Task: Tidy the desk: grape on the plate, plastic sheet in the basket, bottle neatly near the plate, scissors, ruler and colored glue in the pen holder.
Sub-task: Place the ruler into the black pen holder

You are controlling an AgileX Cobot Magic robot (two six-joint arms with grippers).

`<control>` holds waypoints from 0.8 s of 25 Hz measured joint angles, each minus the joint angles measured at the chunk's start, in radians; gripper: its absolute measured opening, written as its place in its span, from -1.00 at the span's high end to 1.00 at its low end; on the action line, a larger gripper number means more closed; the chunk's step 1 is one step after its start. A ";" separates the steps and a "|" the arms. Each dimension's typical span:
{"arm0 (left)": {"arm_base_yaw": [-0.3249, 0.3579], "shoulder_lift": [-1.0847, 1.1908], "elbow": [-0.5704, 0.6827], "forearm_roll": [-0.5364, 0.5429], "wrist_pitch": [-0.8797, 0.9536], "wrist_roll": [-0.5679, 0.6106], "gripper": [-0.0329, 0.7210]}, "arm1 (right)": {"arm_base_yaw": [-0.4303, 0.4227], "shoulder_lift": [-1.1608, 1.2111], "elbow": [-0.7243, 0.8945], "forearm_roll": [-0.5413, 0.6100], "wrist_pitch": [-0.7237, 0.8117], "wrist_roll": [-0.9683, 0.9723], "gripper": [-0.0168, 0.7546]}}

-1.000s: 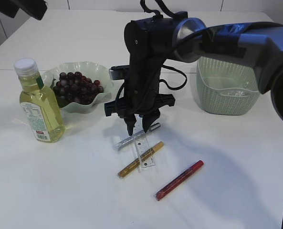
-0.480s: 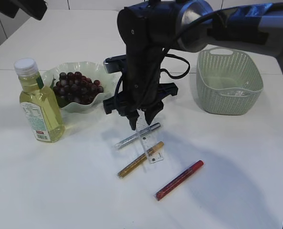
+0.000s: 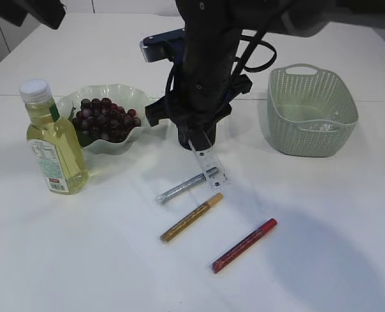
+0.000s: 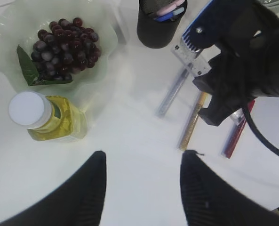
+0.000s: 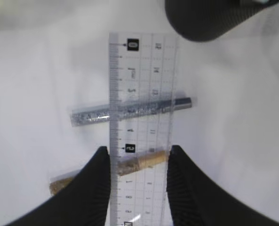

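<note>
glue pens: 3 | ruler: 1 | bottle: 1 | basket: 1 | plate: 1 | pen holder: 1

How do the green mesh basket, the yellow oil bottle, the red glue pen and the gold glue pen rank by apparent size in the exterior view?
1. Green mesh basket
2. Yellow oil bottle
3. Red glue pen and gold glue pen: look alike, unranked.

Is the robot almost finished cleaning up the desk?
Partly. The grapes sit on the plate, with the bottle beside it. The right gripper holds the clear ruler off the table, near the pen holder. Three glue pens lie on the desk.
</note>
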 joint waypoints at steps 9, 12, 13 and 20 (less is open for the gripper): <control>0.000 0.021 0.000 0.000 0.000 0.000 -0.07 | 0.000 -0.128 0.189 -0.096 -0.320 -0.012 0.18; 0.000 0.021 0.000 0.007 0.000 0.000 -0.07 | 0.000 -0.176 0.265 -0.133 -0.457 -0.014 0.18; 0.000 0.022 0.000 0.009 0.000 0.000 -0.07 | 0.000 -0.190 0.289 -0.149 -0.497 -0.014 0.18; 0.000 0.022 0.000 0.020 0.000 0.000 -0.07 | 0.000 -0.222 0.337 -0.263 -0.732 0.020 0.18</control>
